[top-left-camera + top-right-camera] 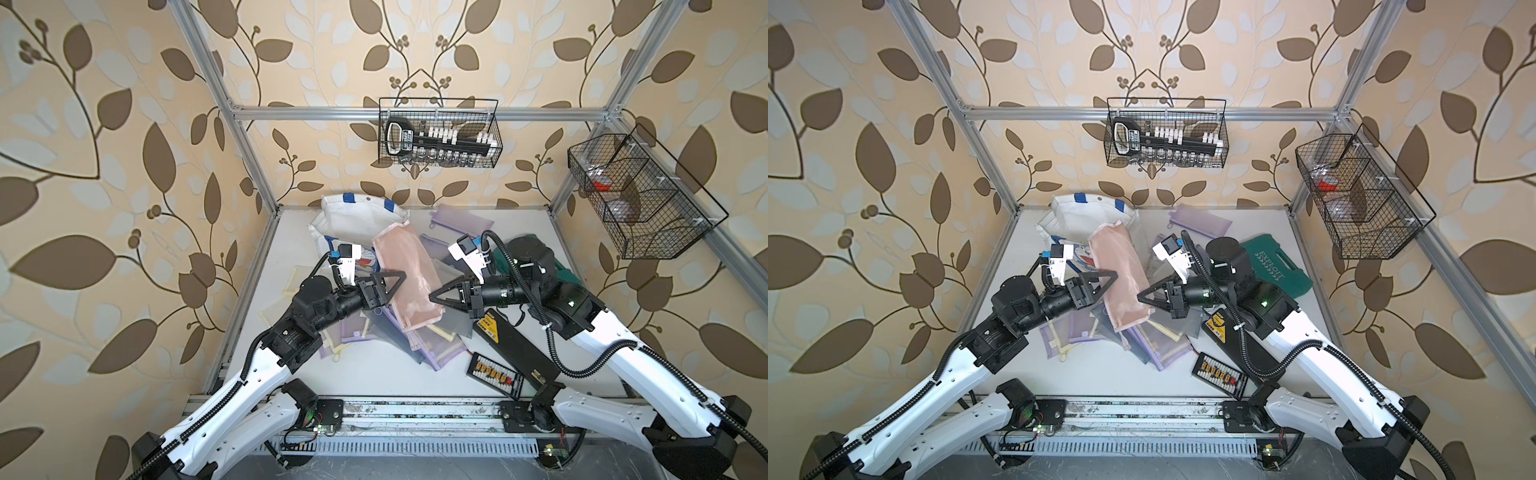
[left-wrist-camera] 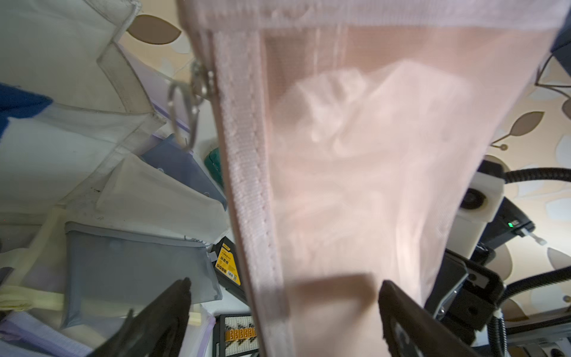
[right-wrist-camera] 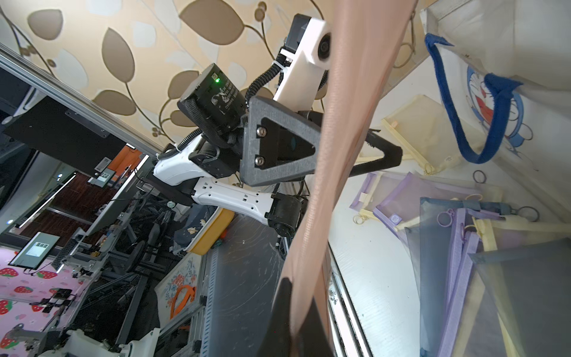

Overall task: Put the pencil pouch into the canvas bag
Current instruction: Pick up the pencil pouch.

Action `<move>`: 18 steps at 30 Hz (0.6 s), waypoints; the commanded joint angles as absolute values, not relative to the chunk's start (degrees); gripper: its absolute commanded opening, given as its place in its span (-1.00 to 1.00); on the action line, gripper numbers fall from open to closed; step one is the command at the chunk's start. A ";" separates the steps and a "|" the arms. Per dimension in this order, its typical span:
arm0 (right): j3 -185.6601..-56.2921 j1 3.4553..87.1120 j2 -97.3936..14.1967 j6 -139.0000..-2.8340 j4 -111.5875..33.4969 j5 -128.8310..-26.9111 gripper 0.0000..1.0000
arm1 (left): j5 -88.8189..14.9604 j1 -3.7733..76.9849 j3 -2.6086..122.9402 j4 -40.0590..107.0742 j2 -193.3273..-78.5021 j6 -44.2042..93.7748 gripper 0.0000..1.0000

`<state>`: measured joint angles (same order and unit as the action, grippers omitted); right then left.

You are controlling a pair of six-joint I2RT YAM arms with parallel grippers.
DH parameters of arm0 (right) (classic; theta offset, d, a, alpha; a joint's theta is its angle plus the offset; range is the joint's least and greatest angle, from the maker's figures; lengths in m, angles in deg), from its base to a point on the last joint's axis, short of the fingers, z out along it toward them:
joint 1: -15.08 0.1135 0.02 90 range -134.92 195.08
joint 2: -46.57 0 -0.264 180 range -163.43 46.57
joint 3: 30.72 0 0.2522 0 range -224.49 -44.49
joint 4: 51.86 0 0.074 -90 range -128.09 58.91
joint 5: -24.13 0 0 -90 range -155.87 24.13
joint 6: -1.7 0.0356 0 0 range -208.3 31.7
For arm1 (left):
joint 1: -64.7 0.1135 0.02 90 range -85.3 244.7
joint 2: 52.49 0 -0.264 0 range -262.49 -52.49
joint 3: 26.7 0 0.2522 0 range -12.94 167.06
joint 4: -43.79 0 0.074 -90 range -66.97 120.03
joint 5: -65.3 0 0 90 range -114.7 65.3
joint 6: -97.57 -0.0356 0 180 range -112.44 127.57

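The pencil pouch (image 1: 409,278), a pink mesh sleeve with something pale and crumpled inside, hangs in the air over the middle of the table (image 1: 374,374), not in the canvas bag (image 1: 353,220). In both top views its long axis runs from about 12 o'clock down to 6 o'clock, and its far end overlaps the bag's 3 o'clock corner; whether the two touch I cannot tell. The right gripper (image 1: 434,296) points in from 3 o'clock and is clamped on the pouch's near right edge: the right wrist view shows the pink fabric pinched between its two black fingers (image 3: 279,318). The left gripper (image 1: 399,279) points in from 9 o'clock with its jaws spread wide, one finger either side of the pouch's left edge; the left wrist view shows the mesh passing through the gap, and it grips nothing. A metal zip ring (image 2: 185,114) dangles from the pouch's trim.

The bag lies slumped at 11 o'clock on the table, near the back wall, its blue handles (image 3: 477,157) and cartoon-cat pocket showing. Under the hanging pouch lies a heap of purple, grey and yellow mesh pouches (image 1: 440,351). A green tool case (image 1: 1277,266) sits at 3 o'clock behind the right arm, and a long black box (image 1: 511,345) with a yellow label lies at 5 o'clock, a black strip of orange connectors (image 1: 494,372) just beside it
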<state>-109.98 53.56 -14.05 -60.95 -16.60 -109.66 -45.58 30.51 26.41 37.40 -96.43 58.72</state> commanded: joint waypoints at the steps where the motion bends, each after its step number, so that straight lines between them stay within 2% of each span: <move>1: -108.82 53.24 -13.22 -59.32 -20.39 -112.48 -1.00 | -48.47 30.07 25.85 47.35 -96.23 60.75 0.88; 4: -108.55 53.23 -13.19 -58.39 -21.56 -112.53 -1.00 | -50.54 30.07 25.45 49.73 -96.69 61.55 0.83; 7: -108.82 53.23 -13.69 -58.11 -21.73 -112.38 -1.00 | -51.07 30.07 24.86 51.50 -96.28 62.38 0.68; 9: -108.91 53.23 -13.84 -58.09 -21.49 -112.03 -1.00 | -51.07 30.08 24.91 51.47 -95.87 62.50 0.42; 11: -108.83 53.23 -14.07 -58.02 -21.16 -111.44 -1.00 | -51.48 30.06 25.20 51.30 -95.65 62.44 0.07; 16: -108.74 53.07 -14.16 -57.91 -20.32 -109.61 -1.00 | -51.23 30.07 26.00 49.14 -95.03 61.46 -0.43; 18: -108.56 52.86 -14.00 -57.90 -19.57 -108.75 -1.00 | -50.12 30.08 26.00 47.88 -94.45 61.05 -0.69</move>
<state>-109.48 53.12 -14.05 -58.24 -19.88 -110.30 -49.74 30.53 25.13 46.95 -95.99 61.74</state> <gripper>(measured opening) 0.047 0.177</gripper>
